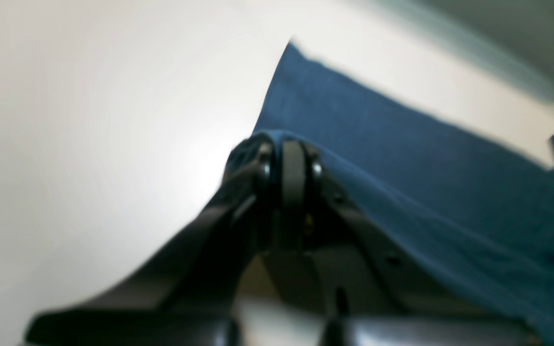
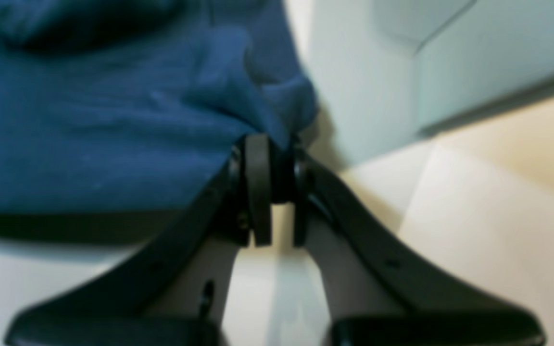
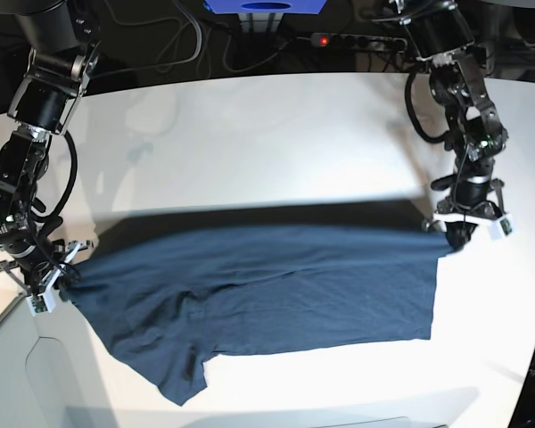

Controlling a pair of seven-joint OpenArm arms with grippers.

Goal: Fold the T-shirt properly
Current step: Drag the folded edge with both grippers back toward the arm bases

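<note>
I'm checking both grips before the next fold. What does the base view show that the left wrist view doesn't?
Only the base view shows the right gripper shut on the T-shirt, a sleeve hanging toward the table's near edge, and a power strip behind. Only the left wrist view shows, close up though blurred, the left gripper pinching a fabric edge. Both show the left gripper holding the shirt over the white table.
</note>
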